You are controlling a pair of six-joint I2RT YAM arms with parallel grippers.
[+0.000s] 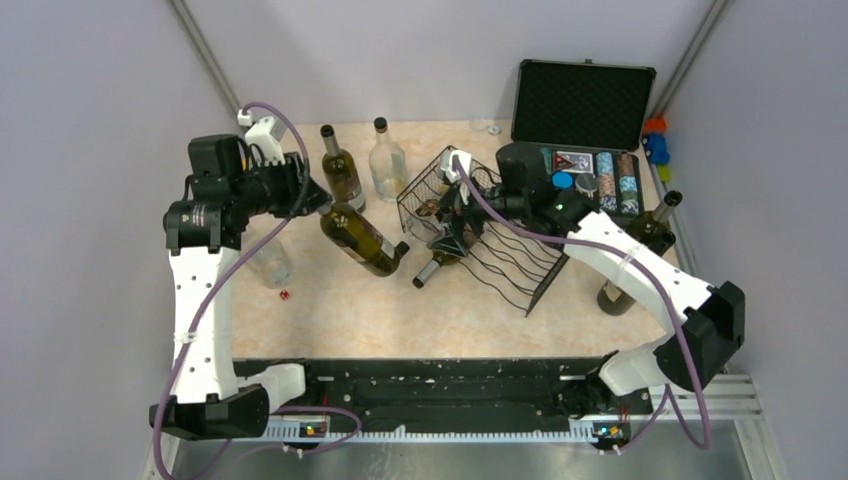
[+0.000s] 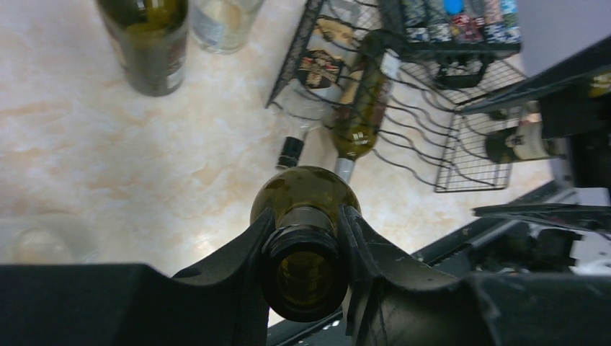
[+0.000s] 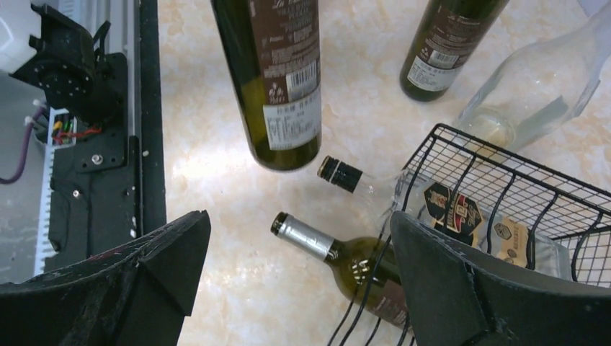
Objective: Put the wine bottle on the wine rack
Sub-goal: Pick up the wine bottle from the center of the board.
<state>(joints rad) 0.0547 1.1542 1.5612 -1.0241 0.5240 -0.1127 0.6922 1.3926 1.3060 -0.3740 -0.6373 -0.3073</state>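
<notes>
Between grey walls (image 1: 90, 80), beige marbled tabletop (image 1: 350, 310) under wine rack (image 1: 520, 265).

Glossy dark green glass is seen on the wine bottle (image 1: 362, 238). Its label (image 3: 288, 79) is matt paper, brown and white. The wine rack (image 1: 505, 255) is made of thin metal wire, black-coated, with a slight sheen. The table (image 1: 330, 320) is topped in a smooth beige marble pattern with a soft gloss. Fingers (image 3: 461, 288) of the right gripper (image 3: 299, 223) are black matt plastic, scuffed and grainy. The case (image 1: 585, 100) lid is lined with black matt egg-crate foam. The left arm (image 1: 200, 310) is shelled in smooth white plastic.
</notes>
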